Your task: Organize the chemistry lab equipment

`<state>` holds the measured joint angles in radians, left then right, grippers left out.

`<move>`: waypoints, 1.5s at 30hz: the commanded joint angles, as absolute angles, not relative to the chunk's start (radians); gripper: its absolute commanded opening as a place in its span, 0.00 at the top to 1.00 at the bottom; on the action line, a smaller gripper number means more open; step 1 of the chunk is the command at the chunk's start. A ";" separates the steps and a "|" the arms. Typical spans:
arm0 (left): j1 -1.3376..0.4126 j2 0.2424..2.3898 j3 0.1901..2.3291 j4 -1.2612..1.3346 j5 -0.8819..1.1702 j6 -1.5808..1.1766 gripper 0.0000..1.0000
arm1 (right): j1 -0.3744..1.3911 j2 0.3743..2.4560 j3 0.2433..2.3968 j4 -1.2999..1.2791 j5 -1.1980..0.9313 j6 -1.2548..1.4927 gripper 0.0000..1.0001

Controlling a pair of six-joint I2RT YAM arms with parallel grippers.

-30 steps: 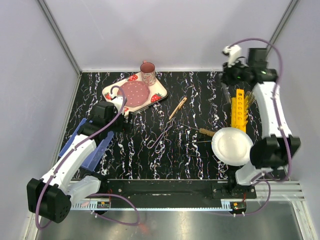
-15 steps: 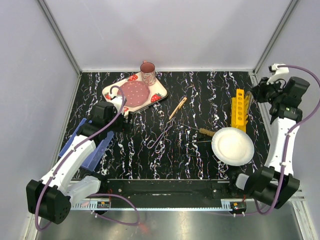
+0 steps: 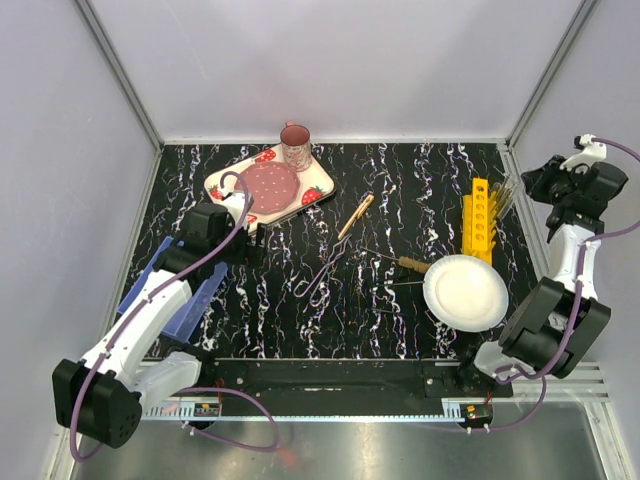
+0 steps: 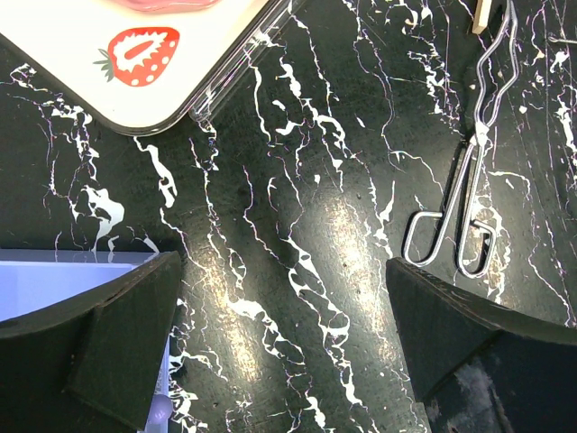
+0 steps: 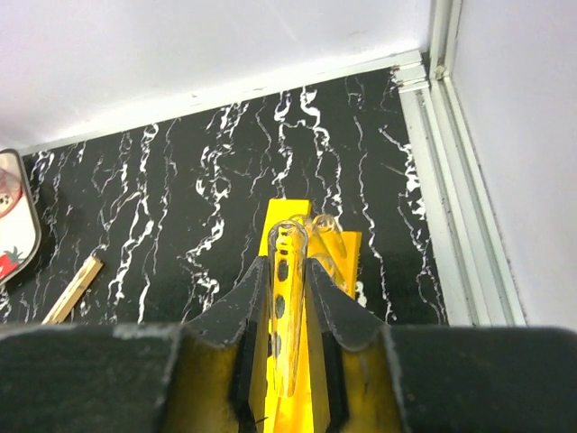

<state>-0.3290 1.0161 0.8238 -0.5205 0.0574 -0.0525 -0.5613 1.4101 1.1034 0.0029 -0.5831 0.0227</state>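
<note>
Left end effector [image 4: 288,347]: jaws wide, empty, low over the table [image 4: 297,180] beside the tray [image 4: 135,81] corner. Likely readied for a pickup.
Tong [image 4: 469,194]: flat on the table, ahead and right of those jaws, not touching them.
Rack [image 3: 478,225]: yellow, far right, with a racked tube [image 5: 330,233] leaning in it.
Right end effector [image 5: 288,275]: clamped on a tube [image 5: 286,239], held lengthwise over the rack, presumably for slotting in.

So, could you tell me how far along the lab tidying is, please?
Partly done, it seems: one glass tube in the yellow rack. In hand: the right gripper holds a test tube near it; the left gripper hangs open. Left: wire tong and wooden-handled tools on the table.
</note>
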 commanded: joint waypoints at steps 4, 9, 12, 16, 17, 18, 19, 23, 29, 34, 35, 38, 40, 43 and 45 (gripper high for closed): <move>-0.330 1.020 0.833 -0.466 0.071 -0.048 0.01 | -0.566 1.442 1.115 0.158 -0.543 0.032 0.75; -0.328 1.023 0.831 -0.471 0.066 -0.048 0.01 | -0.568 1.476 1.111 0.181 -0.543 0.064 0.75; -0.330 1.028 0.830 -0.469 0.063 -0.048 0.01 | -0.568 1.483 1.098 0.198 -0.548 0.092 0.75; -0.330 1.032 0.831 -0.469 0.063 -0.048 0.01 | -0.568 1.480 1.085 0.210 -0.542 0.100 0.75; -0.330 1.034 0.831 -0.469 0.064 -0.046 0.01 | -0.568 1.480 1.083 0.213 -0.538 0.098 0.74; -0.330 1.034 0.830 -0.469 0.064 -0.048 0.01 | -0.568 1.483 1.077 0.213 -0.535 0.097 0.74; -0.330 1.034 0.830 -0.469 0.063 -0.048 0.01 | -0.568 1.483 1.074 0.216 -0.534 0.097 0.74; -0.328 1.031 0.827 -0.469 0.058 -0.048 0.01 | -0.568 1.493 1.066 0.219 -0.531 0.098 0.74; -0.328 1.031 0.827 -0.471 0.054 -0.046 0.01 | -0.568 1.496 1.058 0.218 -0.531 0.091 0.74; -0.330 1.034 0.825 -0.469 0.054 -0.046 0.01 | -0.568 1.494 1.034 0.232 -0.520 0.061 0.74; -0.328 1.035 0.825 -0.469 0.055 -0.046 0.01 | -0.568 1.494 1.026 0.235 -0.511 0.055 0.74; -0.330 1.037 0.827 -0.469 0.055 -0.046 0.01 | -0.566 1.493 1.019 0.242 -0.503 0.032 0.74; -0.330 1.040 0.825 -0.469 0.057 -0.046 0.01 | -0.568 1.499 1.019 0.244 -0.500 0.023 0.73; -0.328 1.042 0.824 -0.469 0.057 -0.046 0.01 | -0.568 1.514 1.023 0.250 -0.502 0.025 0.73; -0.330 1.043 0.824 -0.471 0.054 -0.046 0.01 | -0.568 1.526 1.031 0.252 -0.503 0.029 0.73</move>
